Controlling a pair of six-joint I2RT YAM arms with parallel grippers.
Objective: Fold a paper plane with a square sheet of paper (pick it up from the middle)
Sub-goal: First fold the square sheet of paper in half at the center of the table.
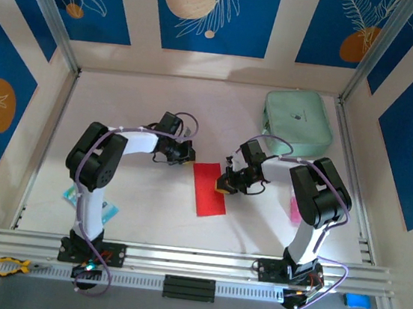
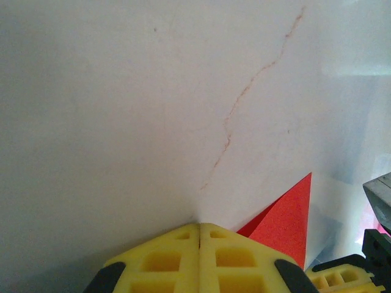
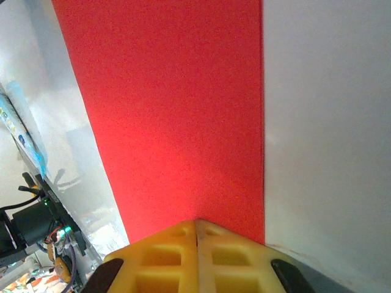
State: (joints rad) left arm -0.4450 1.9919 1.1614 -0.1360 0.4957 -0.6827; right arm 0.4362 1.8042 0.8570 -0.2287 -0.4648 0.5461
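Observation:
The square sheet of paper lies flat mid-table as a narrow bright red rectangle. My right gripper is shut, its yellow tips resting on the sheet's right edge. In the right wrist view the shut tips sit on the red paper next to its straight edge. My left gripper is shut just beyond the sheet's far left corner. In the left wrist view its tips touch bare table, with a red corner to their right. The paper plane is out of view.
A mint-green pouch lies at the back right. A blue-and-white packet sits beside the left arm's base, and something pink lies by the right arm. Walls close off the table's left, right and far sides.

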